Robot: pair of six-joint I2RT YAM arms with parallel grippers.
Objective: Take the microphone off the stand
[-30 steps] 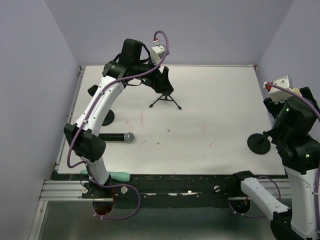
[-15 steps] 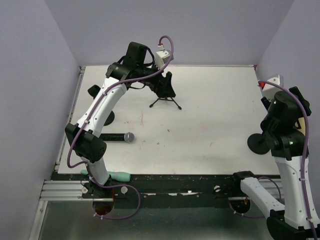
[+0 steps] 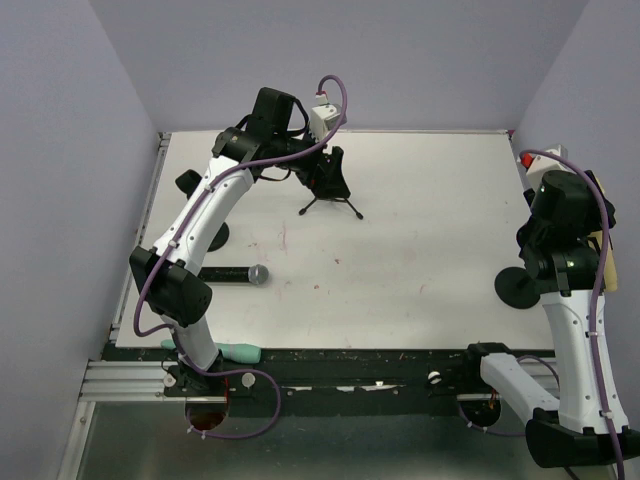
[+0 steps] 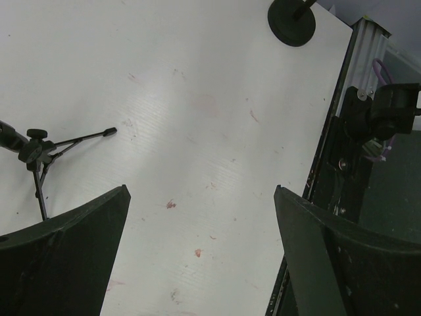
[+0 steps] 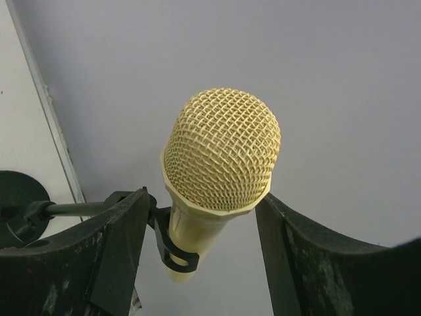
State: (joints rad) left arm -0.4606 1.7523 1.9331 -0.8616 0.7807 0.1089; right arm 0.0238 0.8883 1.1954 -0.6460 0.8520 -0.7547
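Right wrist: one yellow microphone, clipped in one stand, between parted fingers of right gripper. Left gripper likewise parted, near one tripod.

- White table, scuffed with small reddish marks.
- Black tripod, upper centre.
- Black microphone lying flat, lower left.
- Round base, right edge.

Mic: yellow, mesh head, upright, seemingly seated in clip; stand: black, round base, table's right edge.
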